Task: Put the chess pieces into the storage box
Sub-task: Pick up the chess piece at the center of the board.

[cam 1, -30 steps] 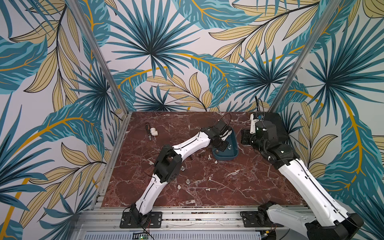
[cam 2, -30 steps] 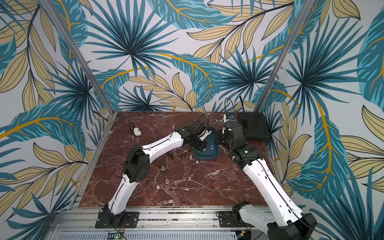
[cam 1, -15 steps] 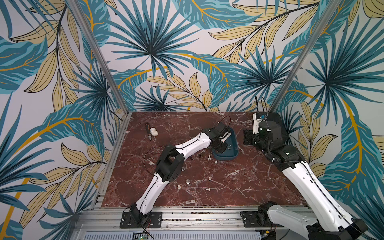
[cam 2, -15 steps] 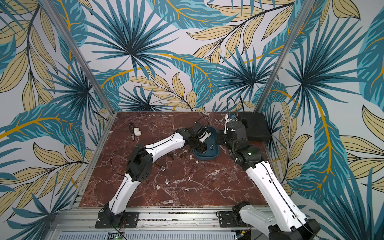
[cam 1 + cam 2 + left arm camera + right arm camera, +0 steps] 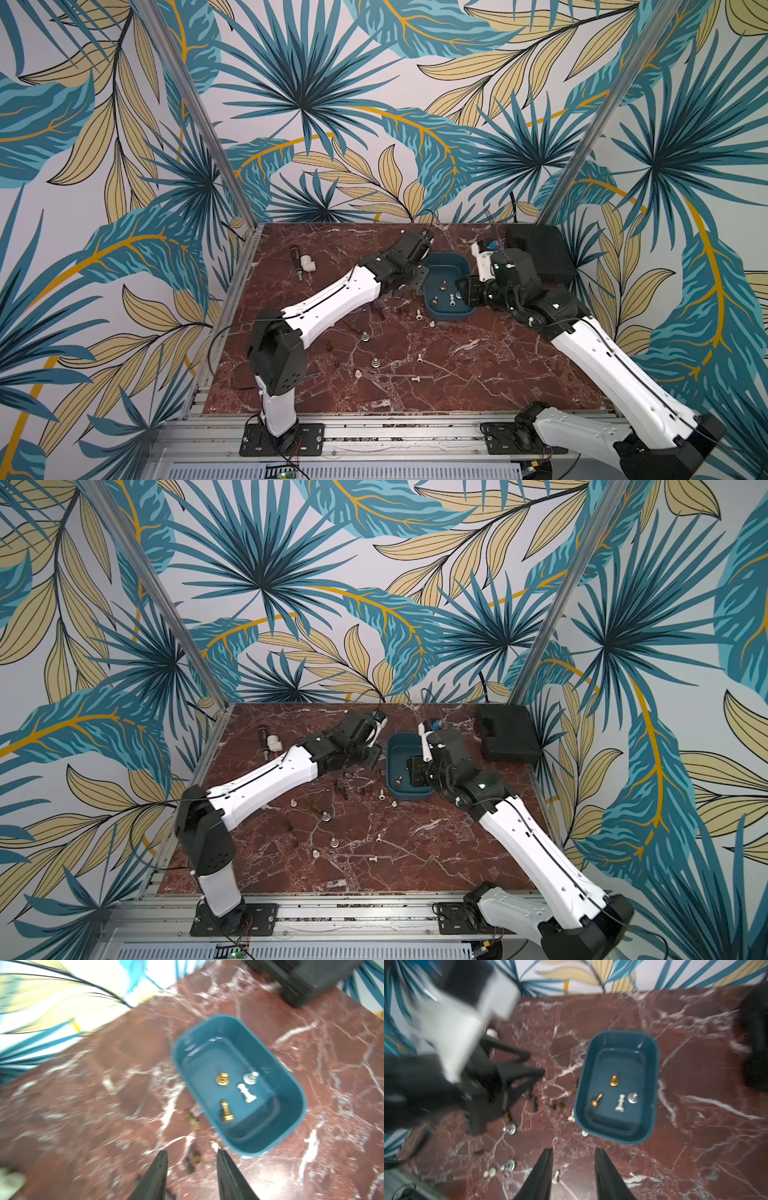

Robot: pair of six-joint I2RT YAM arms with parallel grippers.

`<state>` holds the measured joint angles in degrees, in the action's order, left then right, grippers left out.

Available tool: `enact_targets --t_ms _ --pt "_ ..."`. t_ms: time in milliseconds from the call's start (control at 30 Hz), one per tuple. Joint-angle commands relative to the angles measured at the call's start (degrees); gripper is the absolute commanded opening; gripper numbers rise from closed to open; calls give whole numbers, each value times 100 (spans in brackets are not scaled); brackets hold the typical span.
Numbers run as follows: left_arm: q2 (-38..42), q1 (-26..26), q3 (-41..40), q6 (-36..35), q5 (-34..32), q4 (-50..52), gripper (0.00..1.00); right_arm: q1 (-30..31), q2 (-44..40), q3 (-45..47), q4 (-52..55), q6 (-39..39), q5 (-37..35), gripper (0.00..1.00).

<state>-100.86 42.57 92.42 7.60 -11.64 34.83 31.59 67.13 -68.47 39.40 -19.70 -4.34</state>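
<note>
The teal storage box stands at the back middle of the marble table. Several chess pieces lie in it: two gold, one white and one silver. More chess pieces are scattered on the table in front and to the left of the box. My left gripper hangs open and empty just left of the box, over dark pieces. My right gripper is open and empty at the box's right side.
A flat black case lies at the back right, close to the right arm. A white pipe elbow and a black-and-orange tool lie at the back left. Metal rails edge the table.
My left gripper has opened and drawn back from over the box to its left side. The right arm has swung in toward the box, its jaws a little wider.
</note>
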Motion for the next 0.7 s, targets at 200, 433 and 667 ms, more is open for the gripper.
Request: enact_targets --t_ms 200,433,667 --pt "1095 -547 -1589 357 -718 -461 43 479 943 1124 -252 -761 49 38" --pt "1045 -565 -1606 365 -717 -381 43 567 1607 1444 -669 -937 78 38" --pt "1007 -570 -1556 383 -637 -299 43 567 2207 1459 -1235 -994 -368 34"
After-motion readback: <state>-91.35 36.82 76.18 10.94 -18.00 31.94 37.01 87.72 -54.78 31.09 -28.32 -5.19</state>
